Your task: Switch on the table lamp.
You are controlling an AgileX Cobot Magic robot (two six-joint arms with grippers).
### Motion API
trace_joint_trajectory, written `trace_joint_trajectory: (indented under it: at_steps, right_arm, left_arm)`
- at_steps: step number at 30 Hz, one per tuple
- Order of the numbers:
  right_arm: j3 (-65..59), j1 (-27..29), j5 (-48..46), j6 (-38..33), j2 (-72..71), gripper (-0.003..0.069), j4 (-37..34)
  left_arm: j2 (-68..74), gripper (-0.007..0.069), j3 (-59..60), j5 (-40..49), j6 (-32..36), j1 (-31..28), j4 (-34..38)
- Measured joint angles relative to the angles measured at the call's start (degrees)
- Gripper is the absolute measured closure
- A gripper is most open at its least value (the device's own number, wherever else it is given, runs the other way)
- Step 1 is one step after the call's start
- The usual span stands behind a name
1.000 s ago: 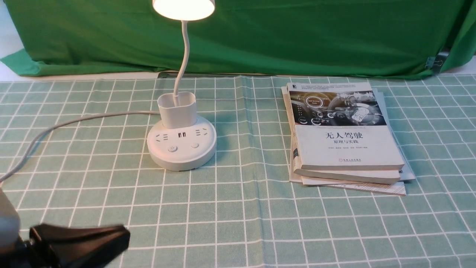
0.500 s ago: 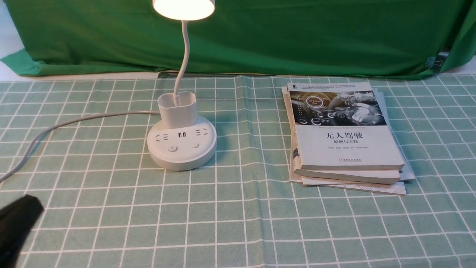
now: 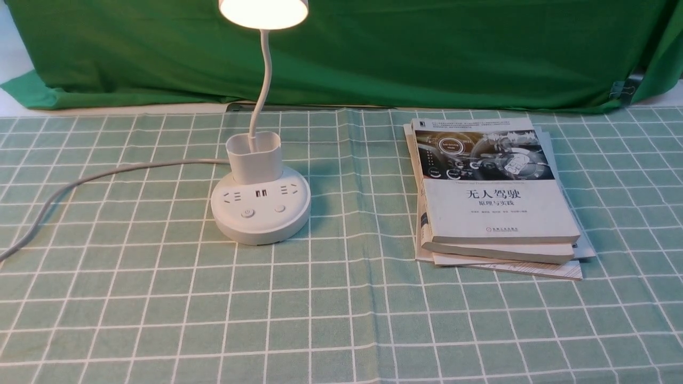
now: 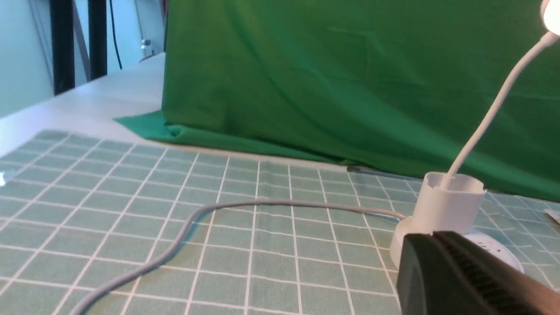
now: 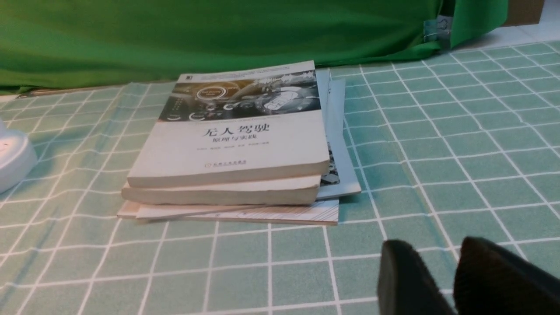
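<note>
Lamp position: the table lamp (image 3: 261,205) stands left of centre on the checked cloth (image 3: 341,320), round base flat, neck rising out of the cup holder.
Lamp state: head (image 3: 263,12) glows warm white at the far top edge, so the task reads as complete.
Buttons: both face the near side of the base, placed for a press from the robot's side.
Cord: grey cable (image 3: 80,184) trails off to the left, clear of the base front.
Books: stack (image 3: 493,194) lies to the right, well apart from the lamp.
Left gripper (image 4: 463,280): seen only in the left wrist view, low and near the lamp base, not touching it; fingers together.
Right gripper (image 5: 446,280): fingers slightly apart, empty, on the near side of the books.
</note>
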State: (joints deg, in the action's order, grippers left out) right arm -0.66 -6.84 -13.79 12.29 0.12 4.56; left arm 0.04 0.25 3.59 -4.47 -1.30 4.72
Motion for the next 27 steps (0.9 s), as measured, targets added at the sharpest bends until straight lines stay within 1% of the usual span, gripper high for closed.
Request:
trace_joint_trajectory:
  at_steps: [4, 5, 6, 7, 11, 16, 27]
  right_arm:
    - [0.0, 0.0, 0.0, 0.0, 0.0, 0.0421, 0.0]
    - [0.0, 0.0, 0.0, 0.0, 0.0, 0.0421, 0.0]
    - [0.0, 0.0, 0.0, 0.0, 0.0, 0.0421, 0.0]
    - [0.0, 0.0, 0.0, 0.0, 0.0, 0.0421, 0.0]
    - [0.0, 0.0, 0.0, 0.0, 0.0, 0.0421, 0.0]
    - [0.0, 0.0, 0.0, 0.0, 0.0, 0.0421, 0.0]
    - [0.0, 0.0, 0.0, 0.0, -0.05, 0.0421, 0.0]
  left_arm:
    - [-0.1, 0.0603, 0.0, 6.71, 1.15, -0.04, 0.47]
    - [-0.17, 0.0603, 0.04, 9.71, 3.21, -0.06, 1.13]
    - [-0.17, 0.0603, 0.04, 9.95, 3.52, -0.06, 1.24]
    - [-0.17, 0.0603, 0.04, 10.83, 6.4, 0.09, 2.1]
    - [-0.17, 0.0603, 0.04, 11.21, 9.18, 1.15, 3.04]
    - [-0.17, 0.0603, 0.04, 11.22, 9.43, 2.05, 3.08]
    - [-0.17, 0.0603, 0.04, 9.44, 10.22, 2.1, 3.08]
